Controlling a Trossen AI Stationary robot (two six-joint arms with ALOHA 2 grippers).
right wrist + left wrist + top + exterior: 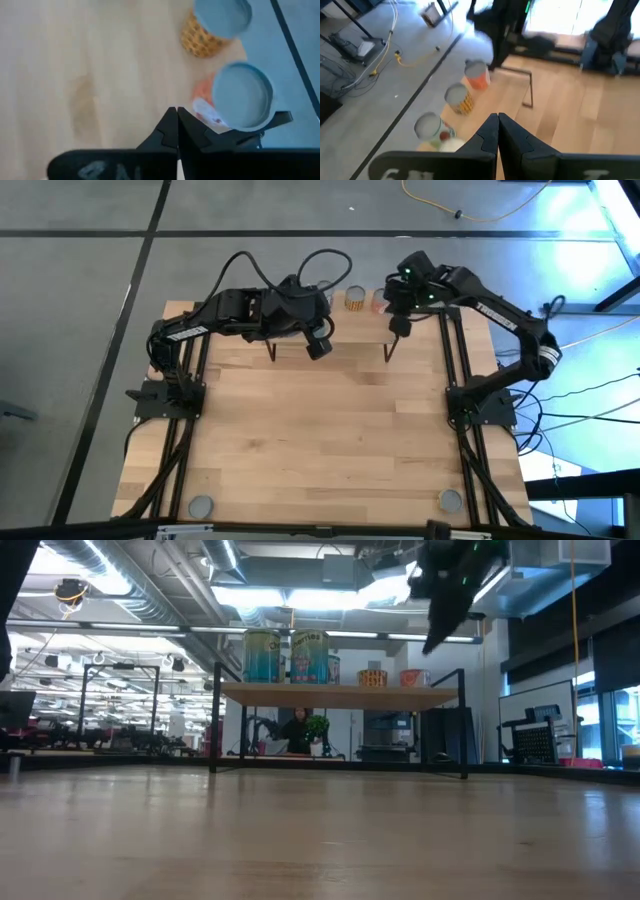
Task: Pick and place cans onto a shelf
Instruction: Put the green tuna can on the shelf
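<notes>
Both arms reached toward the far edge of the table (330, 430) from bases at its left and right sides.

Left arm: folded inward, wrist bent, cables looping above it. Left gripper (498, 131) hung short of the far edge's middle, its 2 fingers pressed together, tips touching, holding nothing.

Right arm: stretched from the right side up to the far right corner, green light showing at the wrist. Right gripper (177, 127) pointed down near that corner, its 2 fingers closed against each other, also without a load.
</notes>
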